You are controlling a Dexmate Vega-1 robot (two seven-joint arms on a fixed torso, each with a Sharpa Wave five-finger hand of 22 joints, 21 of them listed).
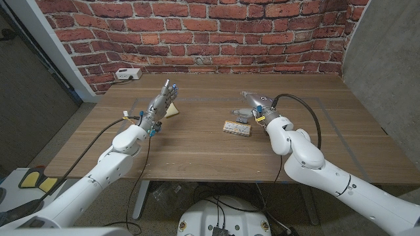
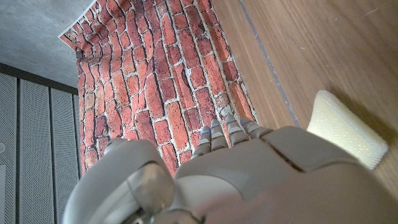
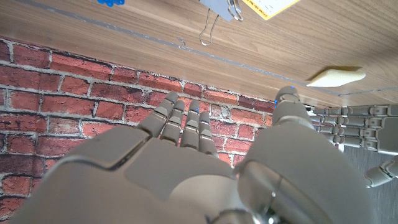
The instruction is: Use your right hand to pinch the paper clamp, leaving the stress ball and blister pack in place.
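The right hand [image 1: 251, 105] hovers over the middle of the wooden desk [image 1: 197, 147], fingers apart and holding nothing — the right wrist view shows them reaching out, spread. Just beside it lies the grey metal paper clamp with wire handles [image 3: 217, 15], touching a yellow-backed blister pack [image 1: 237, 128]. The left hand [image 1: 163, 103] is raised near the desk's left side, fingers extended and empty, next to a pale yellow wedge-shaped foam stress ball [image 2: 345, 127] — not touching it.
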